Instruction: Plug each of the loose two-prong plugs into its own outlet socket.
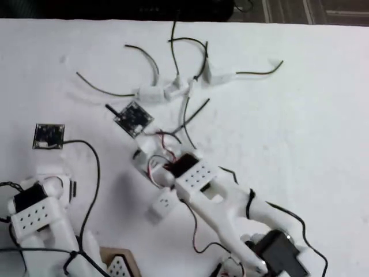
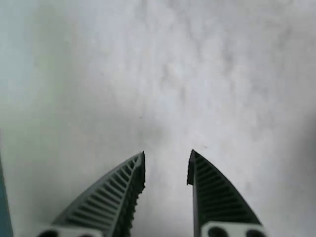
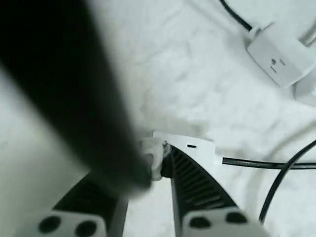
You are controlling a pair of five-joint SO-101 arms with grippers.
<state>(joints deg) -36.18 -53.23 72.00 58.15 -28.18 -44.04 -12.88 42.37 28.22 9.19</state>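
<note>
Several white plugs and outlet sockets [image 1: 154, 92] with short black cords lie tangled at the table's far middle. My right gripper [image 1: 143, 157] is low over the table just in front of that cluster. In the right wrist view my right gripper [image 3: 159, 154] is shut on a small white plug [image 3: 157, 148], and a black cord [image 3: 256, 163] runs off from the plug. A white socket [image 3: 276, 55] with two slots lies on the table beyond it. My left gripper [image 2: 166, 158] hangs open over bare white table at the near left, holding nothing.
A white block with two holes [image 1: 163, 203] sits beside the right arm. Black square boards [image 1: 134, 118] [image 1: 49, 137] stand ahead of each arm. A wooden piece [image 1: 124, 259] shows at the near edge. A dark blurred strip [image 3: 84, 94] crosses the right wrist view.
</note>
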